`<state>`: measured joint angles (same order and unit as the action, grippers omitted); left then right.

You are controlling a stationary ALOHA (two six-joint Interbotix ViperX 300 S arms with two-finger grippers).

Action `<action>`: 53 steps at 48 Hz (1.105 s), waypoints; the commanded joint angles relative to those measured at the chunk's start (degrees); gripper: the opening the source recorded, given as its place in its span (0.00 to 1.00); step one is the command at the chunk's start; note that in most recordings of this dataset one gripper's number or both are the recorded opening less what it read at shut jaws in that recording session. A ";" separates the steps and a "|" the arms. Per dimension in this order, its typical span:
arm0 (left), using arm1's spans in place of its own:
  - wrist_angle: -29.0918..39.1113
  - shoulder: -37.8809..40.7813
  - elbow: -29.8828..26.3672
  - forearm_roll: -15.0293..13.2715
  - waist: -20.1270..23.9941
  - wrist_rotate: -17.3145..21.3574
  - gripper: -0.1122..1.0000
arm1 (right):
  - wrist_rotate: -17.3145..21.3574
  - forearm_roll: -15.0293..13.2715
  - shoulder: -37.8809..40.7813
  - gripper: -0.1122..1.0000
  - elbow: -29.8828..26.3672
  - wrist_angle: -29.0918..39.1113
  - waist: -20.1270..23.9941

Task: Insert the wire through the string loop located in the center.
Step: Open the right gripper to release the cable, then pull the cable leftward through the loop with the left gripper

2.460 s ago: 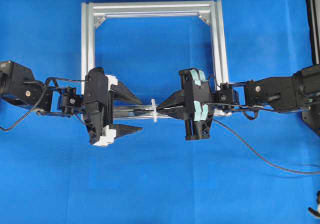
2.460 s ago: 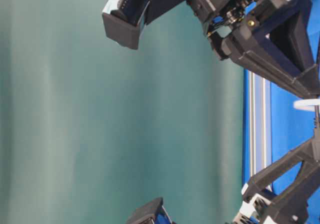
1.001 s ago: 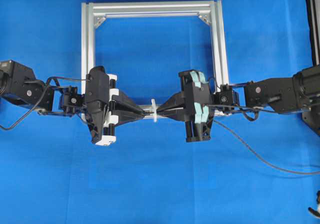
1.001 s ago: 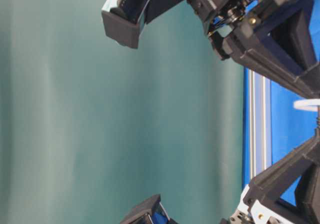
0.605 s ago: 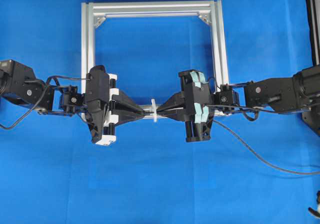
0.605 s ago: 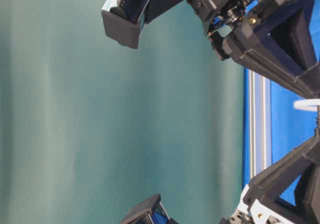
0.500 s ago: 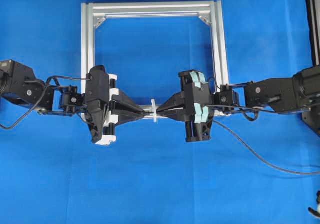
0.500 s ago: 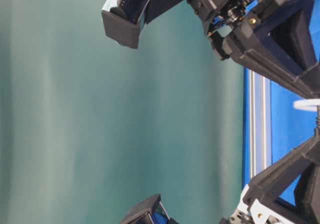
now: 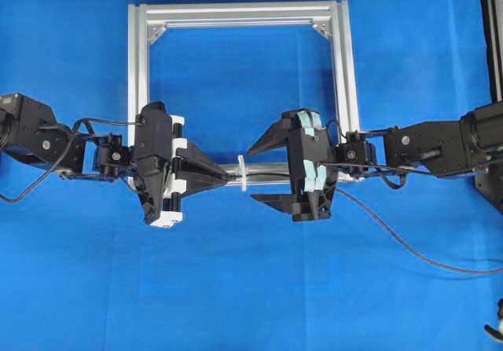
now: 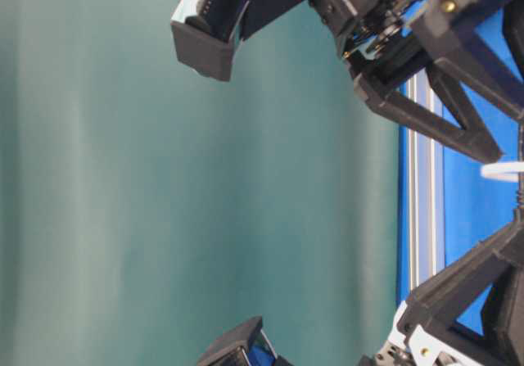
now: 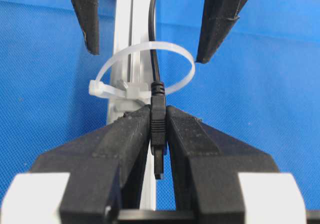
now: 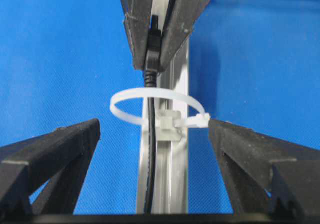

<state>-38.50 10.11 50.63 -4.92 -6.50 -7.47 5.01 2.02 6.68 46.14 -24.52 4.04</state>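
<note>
The white string loop (image 9: pixel 243 173) stands across the near bar of the aluminium frame (image 9: pixel 138 68). The black wire (image 11: pixel 154 28) runs along that bar and through the string loop (image 11: pixel 120 53). Its plug (image 11: pixel 158 121) is on the left side of the loop, clamped in my left gripper (image 9: pixel 229 177). My right gripper (image 9: pixel 252 173) stands open just right of the loop, one finger on either side of the bar, touching nothing. From the right wrist I see the loop (image 12: pixel 131 95), the wire (image 12: pixel 150 149) passing through it and the left gripper (image 12: pixel 154 58) shut on the plug beyond.
The wire trails off right across the blue mat (image 9: pixel 409 245). The square frame's other bars lie behind both grippers. A dark post (image 9: pixel 493 37) stands at the right edge. The table-level view shows the loop (image 10: pixel 501 169) between both grippers.
My right gripper has opened and let go of the wire, fingers spreading to either side of the bar. The left gripper stays shut on the plug, unmoved.
</note>
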 commanded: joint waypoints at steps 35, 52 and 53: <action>-0.26 -12.48 13.18 0.00 -1.14 -0.26 0.18 | -0.09 -0.09 -0.70 0.97 -1.05 0.18 -0.09; -0.26 -24.26 26.10 0.00 -1.14 -4.04 0.18 | -0.18 -0.26 -1.41 0.97 -1.23 0.18 -0.09; -0.26 -24.79 26.63 0.00 -1.23 -4.04 0.18 | -0.26 -0.26 -1.41 0.97 -1.14 0.26 0.00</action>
<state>-38.50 -11.87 75.67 -4.92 -7.56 -11.25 4.83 1.93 6.68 46.05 -24.17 4.04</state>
